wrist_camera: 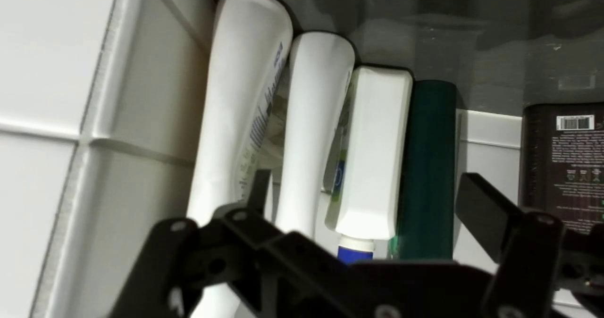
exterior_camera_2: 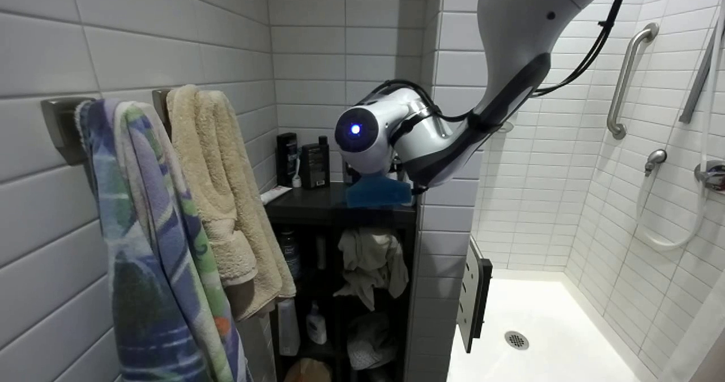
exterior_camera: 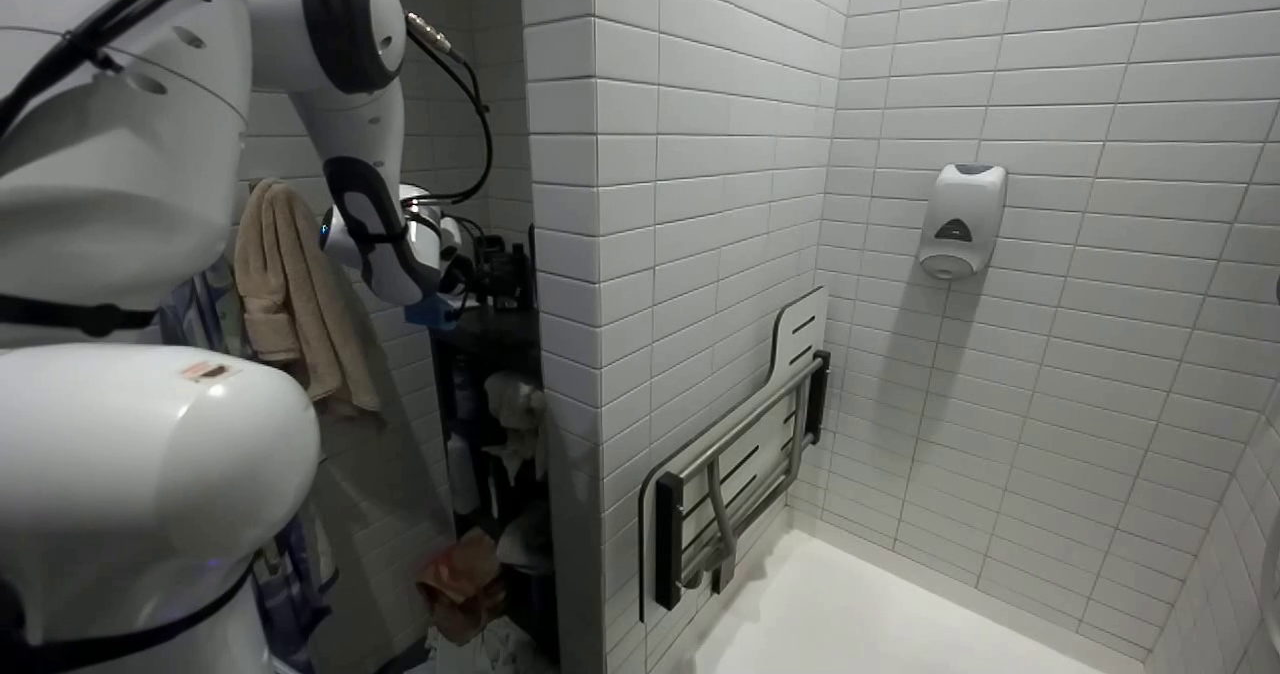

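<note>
My gripper (wrist_camera: pixel 370 197) is open in the wrist view, with its two black fingers wide apart. Between them stand a white angular bottle (wrist_camera: pixel 375 153) with a blue neck and a dark green bottle (wrist_camera: pixel 428 167). A white rounded bottle (wrist_camera: pixel 315 120) is also between them, near the left finger. A larger white bottle (wrist_camera: pixel 245 82) with printed text is at the left finger, by the tile wall. A dark brown bottle (wrist_camera: pixel 566 167) with a barcode is beyond the right finger. No contact is visible. In an exterior view the gripper (exterior_camera: pixel 505 269) is above the shelf top, partly hidden.
A black shelf unit (exterior_camera_2: pixel 306 203) stands in a tiled corner, with dark bottles (exterior_camera_2: pixel 315 164) and a white tube (exterior_camera_2: pixel 276 194) on top. Towels (exterior_camera_2: pixel 218 200) hang on the wall beside it. A tiled partition (exterior_camera: pixel 565 204) borders the shelf, with a folded shower seat (exterior_camera: pixel 745 454) beyond.
</note>
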Available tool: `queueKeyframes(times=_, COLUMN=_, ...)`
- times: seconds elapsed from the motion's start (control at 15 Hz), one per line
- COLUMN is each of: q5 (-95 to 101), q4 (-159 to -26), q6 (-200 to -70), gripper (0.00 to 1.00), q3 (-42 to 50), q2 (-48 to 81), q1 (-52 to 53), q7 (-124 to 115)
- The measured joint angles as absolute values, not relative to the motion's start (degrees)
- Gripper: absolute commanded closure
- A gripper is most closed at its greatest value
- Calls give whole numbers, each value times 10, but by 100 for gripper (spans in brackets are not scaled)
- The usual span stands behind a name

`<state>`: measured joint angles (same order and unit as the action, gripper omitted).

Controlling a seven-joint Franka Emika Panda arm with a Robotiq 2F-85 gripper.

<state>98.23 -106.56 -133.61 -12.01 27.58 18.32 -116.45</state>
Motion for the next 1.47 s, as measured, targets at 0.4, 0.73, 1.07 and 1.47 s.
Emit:
queueKeyframes(times=0.4, q5=1019, q4=-1066, q6=-1384, gripper=0, q3=-122, q2=286, q1=163, q7=-1176)
queueKeyframes(times=0.73, q5=1056, q4=-1065, q6=-1397, gripper=0, q3=-136, q2=289, q1=165, q7=-1180)
queueKeyframes(times=1.07, q5=1074, q4=-1064, q6=-1392, gripper=0, q3=-139, q2=295, q1=163, q7=-1187)
queueKeyframes(times=1.47, q5=1092, q4=-1052, q6=-1378, gripper=0, q3=-138, q2=311, q1=158, q7=-1196)
